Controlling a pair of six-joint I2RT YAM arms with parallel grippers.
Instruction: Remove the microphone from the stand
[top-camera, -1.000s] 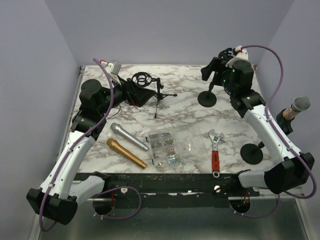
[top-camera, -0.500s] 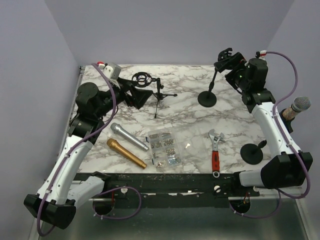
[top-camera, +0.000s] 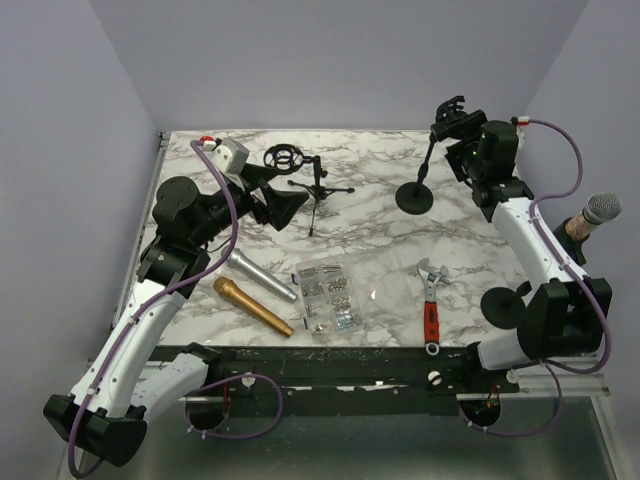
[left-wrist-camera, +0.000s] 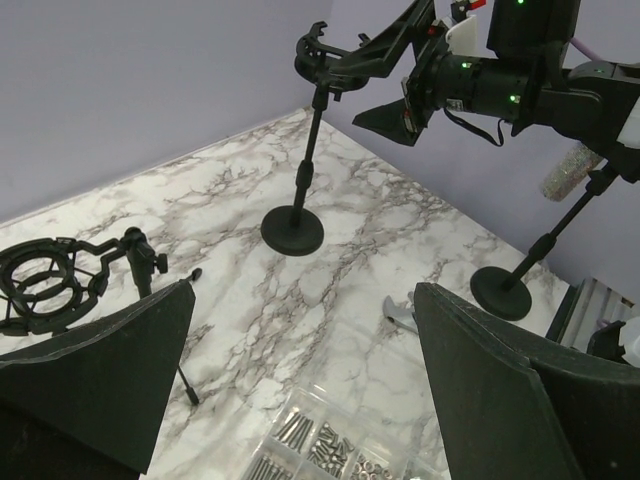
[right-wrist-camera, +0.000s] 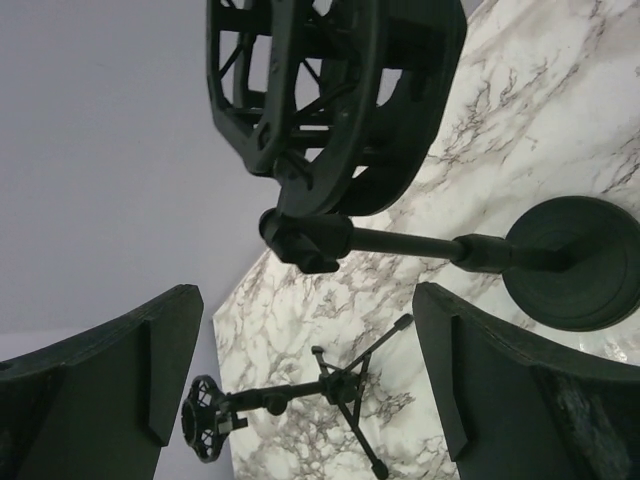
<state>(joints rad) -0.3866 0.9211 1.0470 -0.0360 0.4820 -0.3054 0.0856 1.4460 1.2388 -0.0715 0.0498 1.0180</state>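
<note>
A tripod mount (top-camera: 318, 188) stands on the marble surface (top-camera: 370, 230) just beside the left gripper (top-camera: 288, 205). A silver microphone (top-camera: 260, 273), a gold microphone (top-camera: 252, 305) and a clear screw box (top-camera: 328, 297) lie nearer the arm bases than this gripper. A red-handled wrench (top-camera: 430, 305) lies well to its right.

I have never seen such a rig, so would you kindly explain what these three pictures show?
A left arm and a right arm are bolted at the near edge of a marble table. The overhead picture looks down on both. The other two come from a camera on each wrist. The left gripper and right gripper, framed by dark wedges there, are open and hold nothing. On the table lie a silver microphone, a gold microphone, a screw box and a wrench. There are also a tripod, an empty round-base stand, and a third stand holding a mesh-headed microphone.
</note>
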